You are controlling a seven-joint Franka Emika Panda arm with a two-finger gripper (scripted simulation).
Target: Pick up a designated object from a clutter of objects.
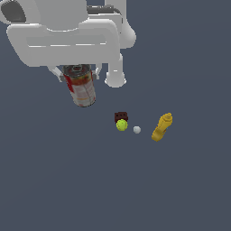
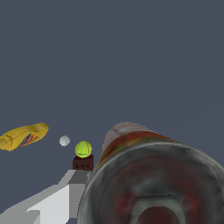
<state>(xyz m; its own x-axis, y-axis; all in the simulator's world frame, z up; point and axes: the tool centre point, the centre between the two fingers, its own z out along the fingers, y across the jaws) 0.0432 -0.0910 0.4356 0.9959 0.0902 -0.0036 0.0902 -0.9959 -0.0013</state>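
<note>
The pincer [image 1: 79, 72] pinched the red-and-white tin can [image 1: 81, 86] at its lidded end, and the can hung clear of the table [image 1: 67, 180], well apart from the brown block [image 1: 121, 116], yellow-green ball [image 1: 122, 125], white ball [image 1: 136, 130] and yellow bottle [image 1: 161, 127]. The long axis ran near vertical, slightly tilted, with the lid toward the wrist. Risk: the smooth, round wall might slip or pivot in the end-only grip.

This is a simulated scene, not a real room. A flat, featureless dark grey desk [image 1: 54, 180] fills both views.
</note>
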